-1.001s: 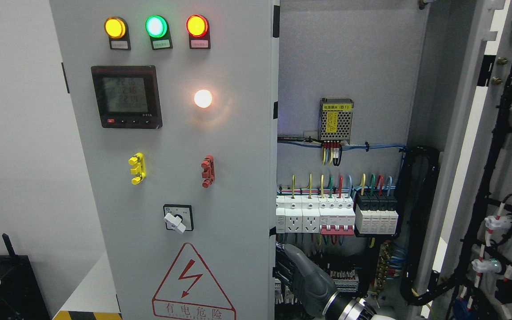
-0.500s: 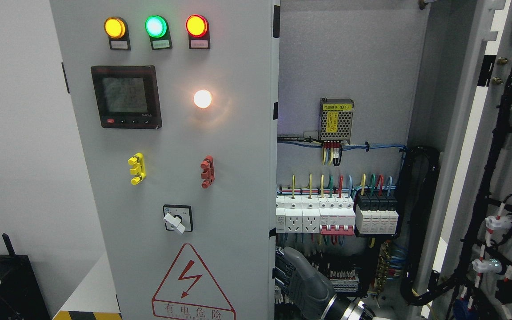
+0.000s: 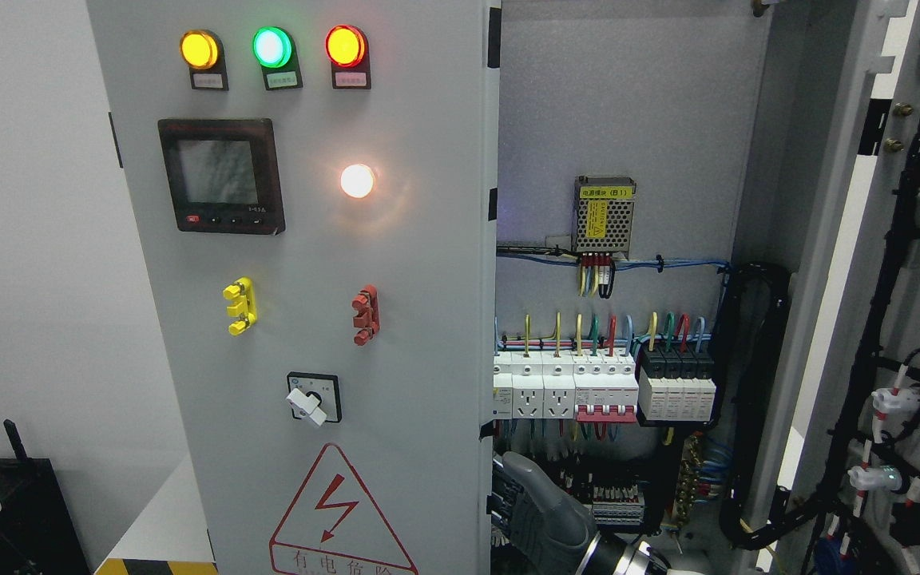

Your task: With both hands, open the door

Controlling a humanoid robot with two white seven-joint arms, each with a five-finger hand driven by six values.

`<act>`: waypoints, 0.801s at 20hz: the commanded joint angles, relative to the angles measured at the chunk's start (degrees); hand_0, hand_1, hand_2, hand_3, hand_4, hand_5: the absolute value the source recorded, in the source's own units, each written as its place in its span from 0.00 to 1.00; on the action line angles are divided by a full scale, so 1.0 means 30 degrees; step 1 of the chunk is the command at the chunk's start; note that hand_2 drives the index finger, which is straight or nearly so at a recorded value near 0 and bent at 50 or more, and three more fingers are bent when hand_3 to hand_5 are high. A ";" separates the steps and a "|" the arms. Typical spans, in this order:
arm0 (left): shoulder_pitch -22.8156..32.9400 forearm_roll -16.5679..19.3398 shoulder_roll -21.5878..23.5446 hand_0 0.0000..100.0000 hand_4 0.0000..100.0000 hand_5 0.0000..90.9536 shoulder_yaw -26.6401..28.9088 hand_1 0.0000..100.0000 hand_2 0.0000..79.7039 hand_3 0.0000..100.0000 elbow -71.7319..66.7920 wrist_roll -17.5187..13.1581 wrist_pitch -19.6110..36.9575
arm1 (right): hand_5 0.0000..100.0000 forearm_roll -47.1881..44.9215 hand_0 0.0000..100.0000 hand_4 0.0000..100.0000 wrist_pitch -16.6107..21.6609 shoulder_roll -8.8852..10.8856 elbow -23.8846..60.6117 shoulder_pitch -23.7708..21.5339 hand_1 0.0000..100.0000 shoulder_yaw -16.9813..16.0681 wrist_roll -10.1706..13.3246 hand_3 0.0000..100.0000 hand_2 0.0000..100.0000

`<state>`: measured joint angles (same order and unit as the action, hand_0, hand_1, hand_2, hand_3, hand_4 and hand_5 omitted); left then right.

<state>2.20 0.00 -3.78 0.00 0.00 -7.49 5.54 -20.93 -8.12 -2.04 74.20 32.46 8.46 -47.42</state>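
Door (image 3: 308, 319) of the grey electrical cabinet, the left leaf, fills the left and middle of the head view, with its free edge running down the picture's centre. Its face carries three round lamps along the top, yellow (image 3: 199, 49), green (image 3: 271, 47) and red (image 3: 344, 46), a dark meter panel (image 3: 220, 176) below them, a glowing white lamp (image 3: 357, 181), a yellow clip (image 3: 239, 306), a red clip (image 3: 366, 315), a white rotary switch (image 3: 307, 402) and a red triangular warning sign (image 3: 340, 519) at the bottom.

Right of that edge the cabinet interior (image 3: 628, 120) lies exposed: a small metal power module (image 3: 604, 215) with a yellow label, a row of white breakers and sockets (image 3: 564, 387) wired with coloured leads, and black cable bundles (image 3: 755, 399) looping down the side. The right leaf (image 3: 899, 279) stands swung wide at the far right, its inner face strung with black harness and white connectors.

The right hand (image 3: 536, 503), grey with dark fingers (image 3: 508, 499), comes up from the bottom edge and sits against the inner side of the left door's free edge, low down. Its fingers reach behind that edge; whether they clasp it or merely press on it cannot be told. The left hand does not show.
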 commanded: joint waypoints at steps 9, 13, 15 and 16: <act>0.0000 -0.0527 0.0000 0.00 0.00 0.00 0.0030 0.00 0.00 0.00 0.0264 0.0006 0.0000 | 0.00 -0.0025 0.38 0.00 -0.0195 0.0005 0.0141 -0.0010 0.00 0.0723 -0.1565 0.00 0.00; 0.0000 -0.0527 0.0000 0.00 0.00 0.00 0.0030 0.00 0.00 0.00 0.0264 0.0006 0.0000 | 0.00 -0.0025 0.38 0.00 -0.0195 0.0005 0.0141 0.0049 0.00 0.0930 -0.2005 0.00 0.00; 0.0000 -0.0527 0.0000 0.00 0.00 0.00 0.0030 0.00 0.00 0.00 0.0264 0.0006 0.0000 | 0.00 -0.0489 0.38 0.00 -0.0195 0.0005 0.0170 0.0020 0.00 0.0930 -0.2006 0.00 0.00; 0.0000 -0.0527 0.0000 0.00 0.00 0.00 0.0030 0.00 0.00 0.00 0.0264 0.0006 0.0000 | 0.00 -0.1015 0.38 0.00 -0.0195 0.0005 0.0228 -0.0009 0.00 0.1017 -0.2006 0.00 0.00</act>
<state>2.20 0.00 -3.78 0.00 0.00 -7.49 5.54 -21.52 -8.67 -2.03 74.53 32.48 10.11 -53.16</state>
